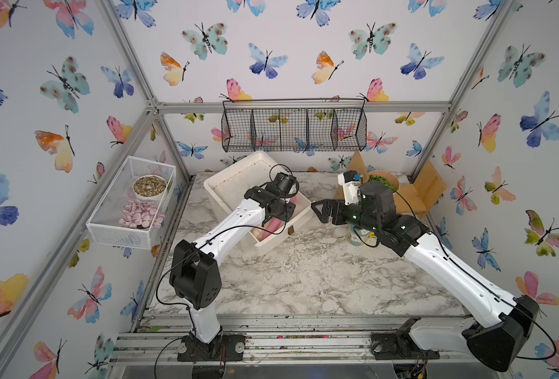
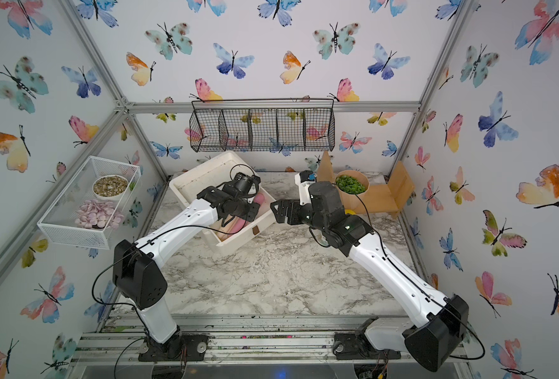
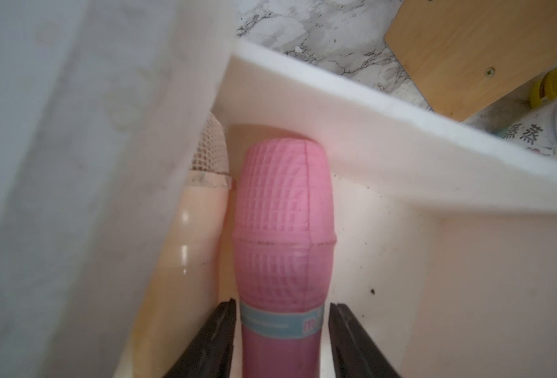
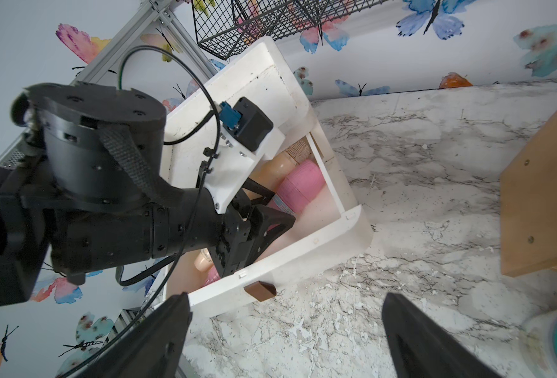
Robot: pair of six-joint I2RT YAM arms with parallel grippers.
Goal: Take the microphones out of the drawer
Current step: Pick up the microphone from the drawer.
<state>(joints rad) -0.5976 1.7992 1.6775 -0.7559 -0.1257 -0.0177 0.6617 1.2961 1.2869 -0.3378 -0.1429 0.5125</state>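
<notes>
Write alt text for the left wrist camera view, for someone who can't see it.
A pink toy microphone lies inside a white drawer, with the two black fingers of the left gripper flanking its neck, slim gaps showing on both sides. A cream microphone lies alongside it. A marble table and a wooden panel show beyond the drawer's wall.

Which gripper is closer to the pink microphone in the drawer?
Left. The left gripper straddles the pink microphone inside the drawer, a finger on each side; the right gripper hovers open outside the drawer, beside its front corner.
</notes>
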